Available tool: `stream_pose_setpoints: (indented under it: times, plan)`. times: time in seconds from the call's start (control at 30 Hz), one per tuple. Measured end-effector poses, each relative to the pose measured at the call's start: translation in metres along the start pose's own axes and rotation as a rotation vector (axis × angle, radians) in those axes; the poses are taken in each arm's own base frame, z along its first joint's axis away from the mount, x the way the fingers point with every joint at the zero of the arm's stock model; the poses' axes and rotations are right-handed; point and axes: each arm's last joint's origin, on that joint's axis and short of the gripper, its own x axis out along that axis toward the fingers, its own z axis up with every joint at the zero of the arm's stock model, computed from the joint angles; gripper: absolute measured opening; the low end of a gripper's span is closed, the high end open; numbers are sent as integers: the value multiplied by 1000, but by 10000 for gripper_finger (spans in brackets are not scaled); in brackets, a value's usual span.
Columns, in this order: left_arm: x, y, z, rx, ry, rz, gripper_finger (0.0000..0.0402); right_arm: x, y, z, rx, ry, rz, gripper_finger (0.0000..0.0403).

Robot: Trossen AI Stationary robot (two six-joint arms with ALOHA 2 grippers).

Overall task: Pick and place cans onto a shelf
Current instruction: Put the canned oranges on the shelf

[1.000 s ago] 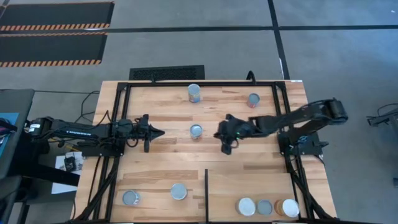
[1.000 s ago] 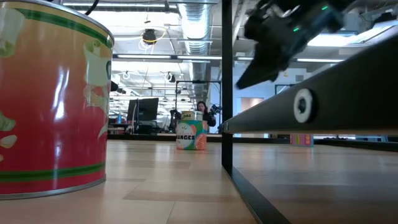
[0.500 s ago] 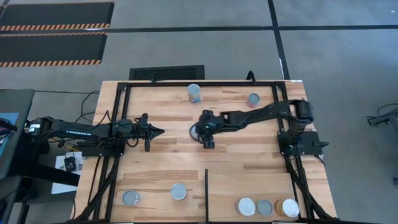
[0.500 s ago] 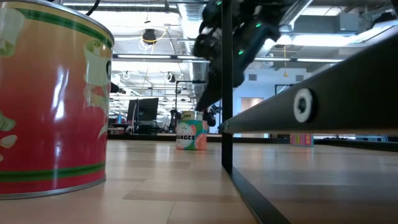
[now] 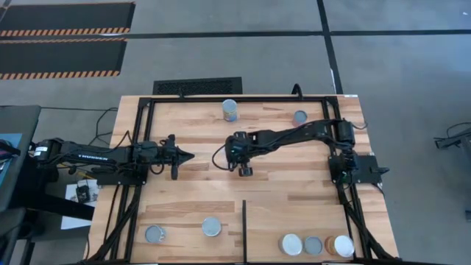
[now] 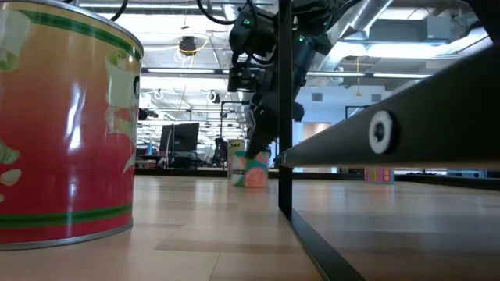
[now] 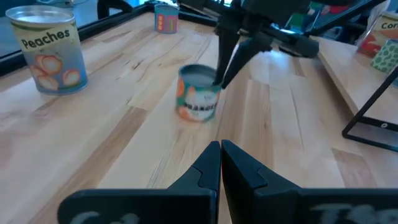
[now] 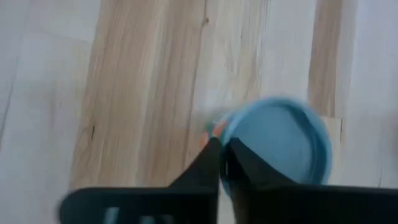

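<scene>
Dark fingers of the right gripper point(image 5: 234, 152) are drawn almost together. Their tips rest at the rim of a small tin can with a round grey lid and an orange fruit label point(image 7: 199, 93), directly beneath them. The fingers do not straddle the can body. Whether they pinch its rim cannot be told, and the can stands on the open tabletop.

Just across from this gripper, the left gripper point(image 5: 190, 156) waits with its fingers closed on nothing, pointing at the same can.

Beyond the right gripper stand two further cans, a blue-labelled peaches can point(image 5: 229, 110) and a red-sided can point(image 5: 299, 117).

Well in front of the gripper, to the right of the thin black divider bar point(image 5: 243, 221), lies the light-wood shelf section point(image 5: 294, 217). Three cans with pale tops point(image 5: 313, 245) sit there, bunched in its outer corner. Two grey-topped cans point(image 5: 211, 226) sit on the other side of the bar.

Assessment: three of the eight cans appear placed, judging the bunched corner to be the shelf. Five remain, and the pick of the centre can is not yet secured.
</scene>
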Motion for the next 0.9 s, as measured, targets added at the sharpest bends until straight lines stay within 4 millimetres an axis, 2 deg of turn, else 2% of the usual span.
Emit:
stream_pose_setpoints:
  times: [0.07,0.13,0.3,0.53,0.7,0.9]
  plan:
    - [0,0,0,5,4,1,0,-9,3,-3,13,24,21,12]
    - [0,0,0,5,4,1,0,-22,8,-4,40,37,36,18]
    - [0,0,0,6,4,1,0,-73,37,-6,129,64,66,13]
    - [0,0,-1,7,5,8,0,-133,106,-10,316,15,149,10]
    - [0,1,0,7,2,17,0,-153,160,-16,492,39,208,10]
    - [0,1,-1,12,4,20,0,-168,213,-8,622,45,231,10]
